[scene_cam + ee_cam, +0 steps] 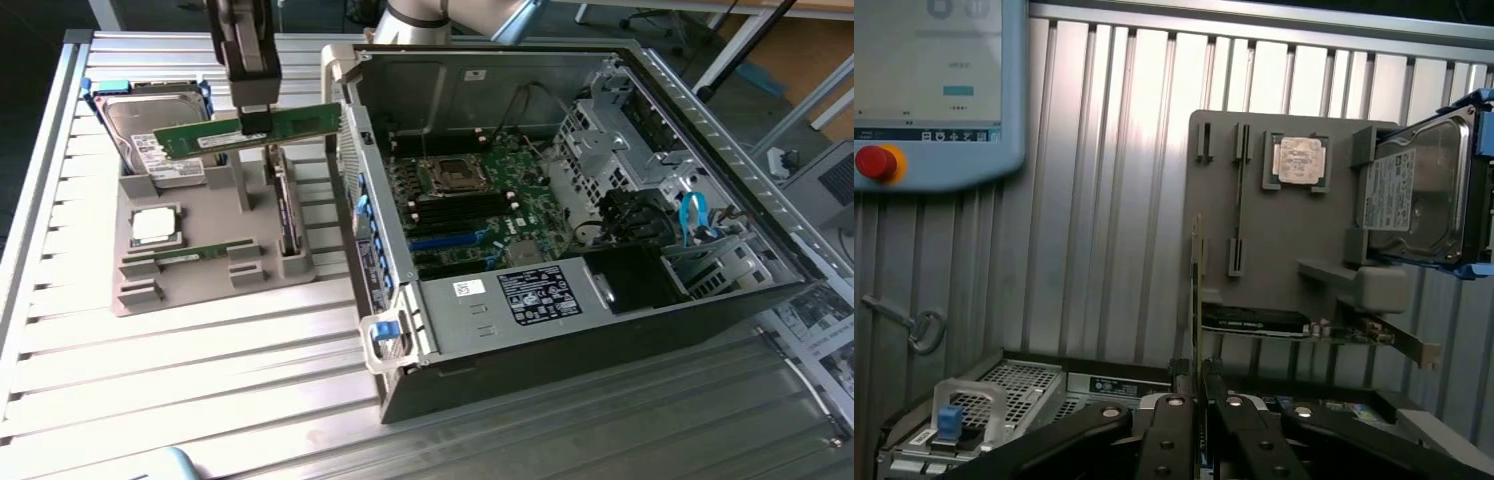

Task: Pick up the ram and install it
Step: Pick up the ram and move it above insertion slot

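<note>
The ram [247, 133] is a long green stick with a white sticker. It hangs level in the air above the grey parts tray [200, 280], just outside the open computer case's wall [350, 120]. My gripper [254, 112] comes down from above and is shut on the ram's upper edge near its middle. In the wrist view the ram [1197, 290] appears edge-on as a thin green line rising from between the dark fingers [1166, 425], with my gripper [1199, 395] clamped on it. Inside the case lies the motherboard [474, 190] with its black and blue memory slots [454, 222].
The tray holds a silver processor chip [154, 225], a hard drive [150, 125], a wider card with a metal bracket [280, 205] and another green stick [187, 257]. A teach pendant with a red button [876, 162] lies on the slatted table. The case's drive cage [627, 130] stands inside.
</note>
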You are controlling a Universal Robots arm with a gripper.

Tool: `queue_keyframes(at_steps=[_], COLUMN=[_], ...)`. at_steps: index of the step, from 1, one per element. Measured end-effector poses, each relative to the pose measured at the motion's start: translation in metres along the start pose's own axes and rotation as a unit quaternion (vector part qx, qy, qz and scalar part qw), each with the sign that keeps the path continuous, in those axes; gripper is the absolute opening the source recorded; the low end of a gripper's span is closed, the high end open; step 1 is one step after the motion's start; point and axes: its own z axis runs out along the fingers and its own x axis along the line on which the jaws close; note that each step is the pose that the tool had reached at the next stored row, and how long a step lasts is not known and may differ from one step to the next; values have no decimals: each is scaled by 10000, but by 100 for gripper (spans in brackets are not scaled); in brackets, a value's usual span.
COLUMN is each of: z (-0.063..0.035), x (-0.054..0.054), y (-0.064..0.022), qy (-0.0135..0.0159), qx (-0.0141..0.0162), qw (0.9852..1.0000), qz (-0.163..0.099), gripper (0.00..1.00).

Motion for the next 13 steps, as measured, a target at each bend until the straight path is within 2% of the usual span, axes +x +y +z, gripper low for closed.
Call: queue_keyframes(at_steps=[13], z=[-1], x=[16], y=[-150], qy=[3], qx=[0], qw=[10000], qz=[0], gripper=[14])
